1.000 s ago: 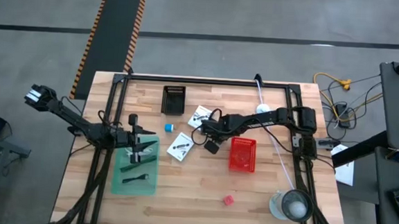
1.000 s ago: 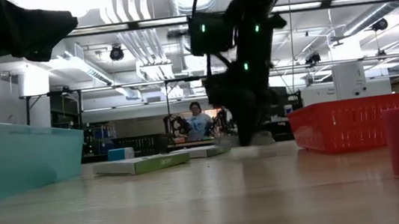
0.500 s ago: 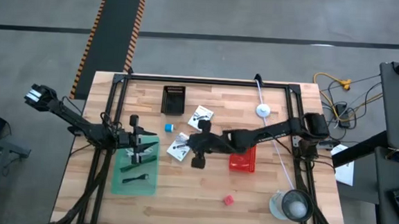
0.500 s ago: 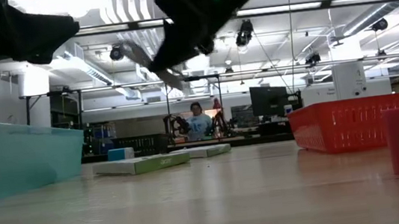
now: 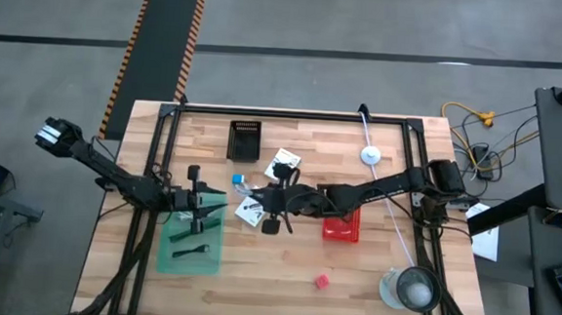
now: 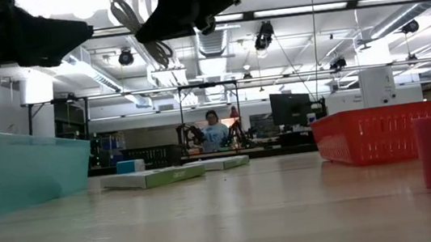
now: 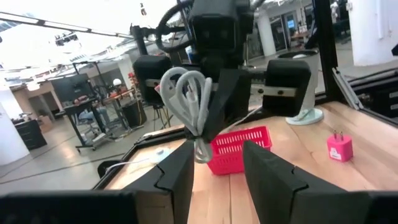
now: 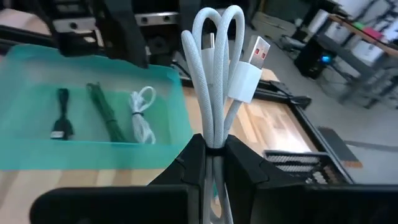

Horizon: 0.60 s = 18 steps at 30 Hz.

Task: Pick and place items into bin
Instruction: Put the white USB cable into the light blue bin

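My right arm stretches across the middle of the high view from its base at right, its claw (image 5: 262,197) pinched tight on a coiled white cable (image 8: 214,81); the loops and USB plug stand up between the fingers (image 8: 194,158), lifted off the counter (image 5: 283,285). In the low view the cable (image 6: 133,28) hangs near the top, left of centre.

My left arm reaches in from the left edge of the high view, its claw (image 5: 203,206) held above the upper end of the teal bin (image 5: 190,238). From its wrist camera the fingers (image 7: 180,177) stand partly apart with nothing between them.

Inside the bin I see a black cable piece (image 8: 61,121), a dark green tied cable and a white cable piece (image 8: 143,112).

On the wooden counter: a blue cube (image 5: 238,180), two white packets (image 5: 250,210) (image 5: 283,162) near the right claw, a red basket (image 5: 340,226) under the right arm, a red cube (image 5: 321,280) lower down and a clear round container (image 5: 412,288) at lower right.

Beyond the counter, the low view shows a workshop with ceiling lights and a person (image 6: 214,131) far back.
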Each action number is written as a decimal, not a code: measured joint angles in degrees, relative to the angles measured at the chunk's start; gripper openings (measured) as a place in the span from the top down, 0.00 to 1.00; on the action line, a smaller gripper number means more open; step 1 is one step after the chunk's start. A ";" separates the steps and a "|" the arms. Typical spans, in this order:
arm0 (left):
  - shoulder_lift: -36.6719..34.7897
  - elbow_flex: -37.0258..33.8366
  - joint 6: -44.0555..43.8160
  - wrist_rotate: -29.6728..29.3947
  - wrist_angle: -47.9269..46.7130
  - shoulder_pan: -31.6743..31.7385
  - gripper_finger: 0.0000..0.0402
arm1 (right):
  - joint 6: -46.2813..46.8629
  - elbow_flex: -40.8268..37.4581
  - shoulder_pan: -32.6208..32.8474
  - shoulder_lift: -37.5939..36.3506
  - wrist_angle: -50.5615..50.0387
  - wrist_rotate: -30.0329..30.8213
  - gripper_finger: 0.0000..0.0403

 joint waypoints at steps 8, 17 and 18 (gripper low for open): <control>6.65 3.68 1.35 -0.02 2.35 0.01 0.58 | -0.18 0.00 0.01 0.04 0.07 -0.94 0.94; 12.90 5.42 1.68 -0.44 11.64 0.20 0.46 | -0.16 -0.10 0.02 0.17 -0.07 -0.94 0.94; 13.54 5.44 1.68 -0.44 13.42 0.39 0.46 | -0.16 -0.16 0.02 0.17 -0.09 -0.93 0.94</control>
